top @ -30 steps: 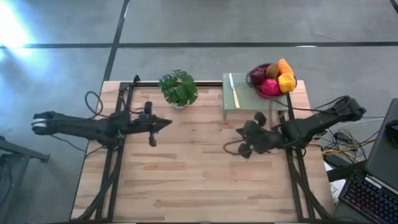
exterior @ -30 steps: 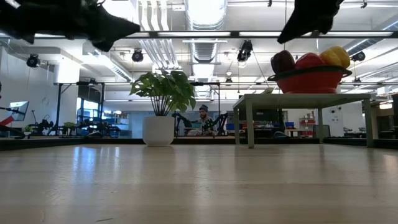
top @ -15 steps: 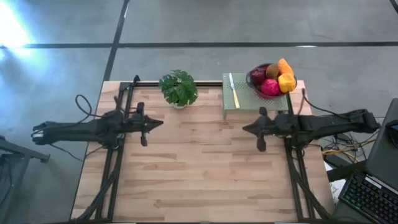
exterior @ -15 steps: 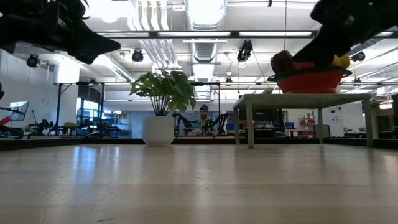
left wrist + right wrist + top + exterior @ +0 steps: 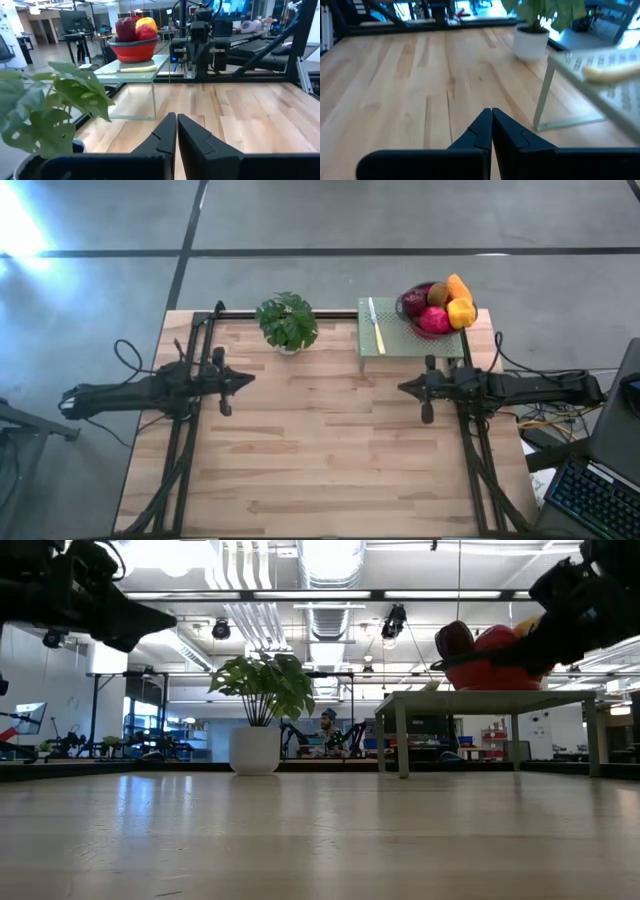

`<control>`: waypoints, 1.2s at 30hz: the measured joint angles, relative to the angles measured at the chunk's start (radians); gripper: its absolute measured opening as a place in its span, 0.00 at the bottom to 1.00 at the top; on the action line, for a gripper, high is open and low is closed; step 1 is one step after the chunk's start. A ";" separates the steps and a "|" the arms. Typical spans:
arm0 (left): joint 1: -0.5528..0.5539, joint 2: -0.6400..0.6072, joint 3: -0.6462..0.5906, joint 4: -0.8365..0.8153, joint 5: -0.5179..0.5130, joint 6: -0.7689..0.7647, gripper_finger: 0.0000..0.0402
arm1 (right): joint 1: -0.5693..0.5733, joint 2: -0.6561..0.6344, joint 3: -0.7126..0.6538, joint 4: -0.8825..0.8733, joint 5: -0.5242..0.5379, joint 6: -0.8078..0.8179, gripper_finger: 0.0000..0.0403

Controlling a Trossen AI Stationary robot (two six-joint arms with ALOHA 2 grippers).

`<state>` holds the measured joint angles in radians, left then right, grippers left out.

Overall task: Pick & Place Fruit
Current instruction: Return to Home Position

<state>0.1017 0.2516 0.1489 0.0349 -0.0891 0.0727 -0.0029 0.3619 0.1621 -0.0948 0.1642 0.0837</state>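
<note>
Toy fruit is sitting heaped in a red strainer bowl on the pale green shelf, with a maroon apple, a brown piece, an orange piece, a yellow pepper and a red piece crowding together.

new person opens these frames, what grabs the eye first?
The red bowl heaped with fruit, on the small pale shelf at the far right corner of the table. Next, the leafy potted plant beside that shelf. Then the left claw and right claw, both shut and empty, reaching in level from either side with tips facing each other above the table.
</note>
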 joint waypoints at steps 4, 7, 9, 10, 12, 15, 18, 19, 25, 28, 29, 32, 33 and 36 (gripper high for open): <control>0.000 0.000 -0.033 0.007 0.000 -0.002 0.06 | 0.000 0.000 -0.037 -0.001 0.000 0.025 0.02; 0.000 0.000 -0.061 -0.002 0.000 -0.002 0.05 | 0.000 0.000 -0.065 -0.003 0.000 0.026 0.02; 0.000 0.000 -0.082 -0.001 0.000 -0.002 0.05 | 0.000 0.000 -0.083 -0.004 0.000 0.026 0.02; 0.000 0.000 -0.094 0.000 0.000 -0.002 0.05 | 0.000 0.000 -0.092 -0.004 0.001 0.026 0.02; 0.000 0.000 -0.117 -0.007 0.000 -0.002 0.05 | 0.000 0.000 -0.110 0.002 0.000 0.025 0.02; 0.000 0.001 -0.139 -0.010 0.002 -0.001 0.06 | 0.000 0.015 -0.115 0.023 -0.004 0.014 0.02; 0.000 0.012 -0.136 -0.017 0.010 0.002 0.06 | 0.000 0.022 -0.116 0.023 -0.004 0.018 0.02; 0.000 0.013 -0.135 -0.018 0.011 0.002 0.06 | 0.000 0.022 -0.116 0.023 -0.004 0.018 0.02; 0.000 0.013 -0.135 -0.017 0.013 0.002 0.05 | 0.000 0.020 -0.116 0.023 -0.004 0.018 0.02; 0.000 0.013 -0.135 -0.017 0.013 0.002 0.06 | 0.000 0.020 -0.116 0.023 -0.005 0.014 0.02; 0.000 0.013 -0.135 -0.017 0.013 0.002 0.06 | 0.000 0.020 -0.116 0.023 -0.005 0.014 0.02; 0.000 0.013 -0.136 -0.018 0.013 0.002 0.06 | 0.000 0.020 -0.116 0.023 -0.005 0.018 0.02; 0.000 0.013 -0.136 -0.018 0.013 0.002 0.06 | 0.000 0.020 -0.116 0.023 -0.005 0.018 0.02; 0.000 0.013 -0.136 -0.018 0.013 0.002 0.05 | 0.000 0.020 -0.116 0.023 -0.005 0.013 0.02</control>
<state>0.1013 0.2643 0.0132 0.0174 -0.0757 0.0743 -0.0029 0.3820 0.0460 -0.0721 0.1593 0.0971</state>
